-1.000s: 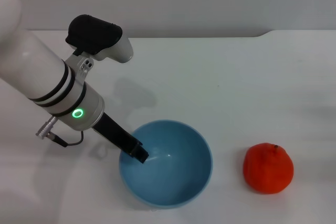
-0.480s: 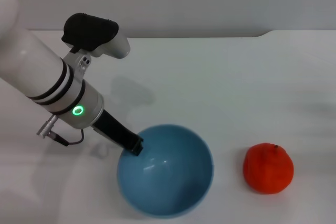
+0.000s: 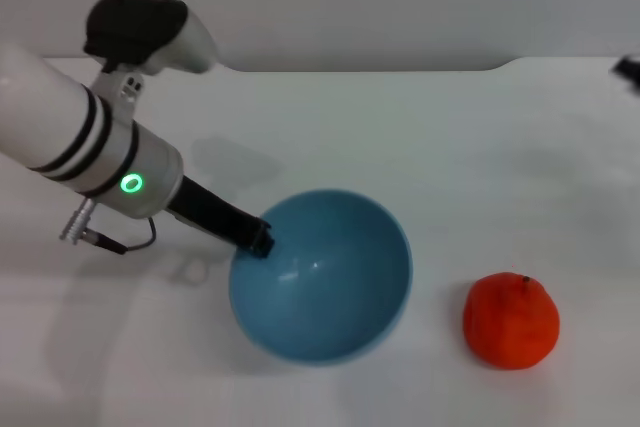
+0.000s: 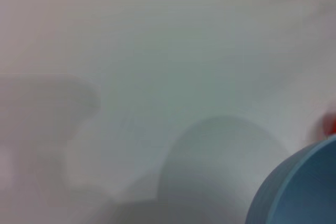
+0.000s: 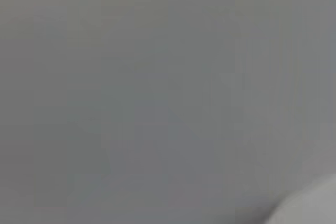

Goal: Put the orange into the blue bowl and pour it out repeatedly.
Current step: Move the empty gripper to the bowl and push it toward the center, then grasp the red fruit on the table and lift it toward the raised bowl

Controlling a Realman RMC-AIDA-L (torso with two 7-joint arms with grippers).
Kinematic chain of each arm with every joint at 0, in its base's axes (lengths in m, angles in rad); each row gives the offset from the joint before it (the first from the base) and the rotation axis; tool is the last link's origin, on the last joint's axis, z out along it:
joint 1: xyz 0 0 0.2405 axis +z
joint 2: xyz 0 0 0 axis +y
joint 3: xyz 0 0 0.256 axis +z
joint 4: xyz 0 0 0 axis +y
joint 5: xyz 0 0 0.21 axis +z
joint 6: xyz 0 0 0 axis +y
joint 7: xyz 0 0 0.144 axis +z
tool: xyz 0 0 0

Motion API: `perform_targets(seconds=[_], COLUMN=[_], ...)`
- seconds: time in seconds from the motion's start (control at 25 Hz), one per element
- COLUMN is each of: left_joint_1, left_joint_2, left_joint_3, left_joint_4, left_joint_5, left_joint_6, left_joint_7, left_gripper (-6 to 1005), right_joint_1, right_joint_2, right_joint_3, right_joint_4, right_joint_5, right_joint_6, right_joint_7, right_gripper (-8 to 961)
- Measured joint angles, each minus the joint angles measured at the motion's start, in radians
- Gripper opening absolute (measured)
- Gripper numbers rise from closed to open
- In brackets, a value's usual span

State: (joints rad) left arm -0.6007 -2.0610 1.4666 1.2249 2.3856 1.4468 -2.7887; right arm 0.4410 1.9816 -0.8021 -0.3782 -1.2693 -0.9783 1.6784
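The blue bowl (image 3: 330,282) is held at its left rim by my left gripper (image 3: 258,238), which is shut on the rim. The bowl is empty and sits tilted, its opening turned up and slightly to the right. The orange (image 3: 510,320) lies on the white table to the right of the bowl, apart from it. In the left wrist view a piece of the bowl (image 4: 302,187) shows at the corner, with a red sliver of the orange (image 4: 331,124) at the edge. A dark tip of my right gripper (image 3: 628,69) shows at the far right edge.
The white table (image 3: 420,157) runs to a grey wall at the back. The bowl's shadow falls on the table in the left wrist view. The right wrist view shows only a blank grey surface.
My left arm has drawn back to the left and the bowl has risen and shifted away from me, tilting. The orange has not moved. A dark tip has appeared at the right edge.
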Motion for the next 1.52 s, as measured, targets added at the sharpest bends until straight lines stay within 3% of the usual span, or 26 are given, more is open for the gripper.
perform_targets(seconds=[0.08, 0.12, 0.16, 0.24, 0.44, 0.6, 0.8, 1.04, 1.32, 1.52], left_joint_1=[0.011, 0.016, 0.016, 0.022, 0.032, 0.033, 0.031, 0.026, 0.022, 0.021], left_joint_2=[0.001, 0.002, 0.002, 0.002, 0.003, 0.004, 0.005, 0.005, 0.006, 0.005], left_joint_3=[-0.015, -0.024, -0.024, -0.029, -0.031, -0.032, -0.032, -0.028, -0.025, -0.024], left_joint_4=[0.013, 0.017, 0.017, 0.019, 0.024, 0.025, 0.025, 0.025, 0.025, 0.025], left_joint_5=[0.003, 0.004, 0.004, 0.004, 0.006, 0.006, 0.007, 0.008, 0.007, 0.007], left_joint_6=[-0.003, -0.006, -0.006, -0.012, -0.018, -0.019, -0.019, -0.018, -0.019, -0.019], left_joint_7=[0.0, 0.002, 0.002, 0.006, 0.009, 0.01, 0.012, 0.012, 0.012, 0.012], left_gripper=[-2, -2, -2, -2, -2, -1, -1, -2, -2, -2], right_joint_1=[0.03, 0.062, 0.062, 0.091, 0.196, 0.276, 0.298, 0.304, 0.32, 0.329], right_joint_2=[-0.04, -0.061, -0.061, -0.067, -0.069, -0.05, -0.023, 0.004, 0.068, 0.083], right_joint_3=[-0.001, 0.016, 0.016, 0.037, 0.055, 0.015, -0.118, -0.178, -0.194, -0.24], right_joint_4=[-0.089, -0.206, -0.206, -0.315, -0.476, -0.54, -0.604, -0.605, -0.603, -0.574], right_joint_5=[-0.268, -0.524, -0.524, -0.705, -1.009, -1.164, -1.204, -1.249, -1.404, -1.396], right_joint_6=[-0.046, -0.15, -0.15, -0.277, -0.585, -0.753, -0.815, -0.815, -0.776, -0.71], right_joint_7=[0.278, 0.519, 0.519, 0.675, 0.8, 0.826, 0.862, 0.867, 0.857, 0.854], right_gripper=[468, 468, 468, 467, 467, 467, 467, 468, 468, 467])
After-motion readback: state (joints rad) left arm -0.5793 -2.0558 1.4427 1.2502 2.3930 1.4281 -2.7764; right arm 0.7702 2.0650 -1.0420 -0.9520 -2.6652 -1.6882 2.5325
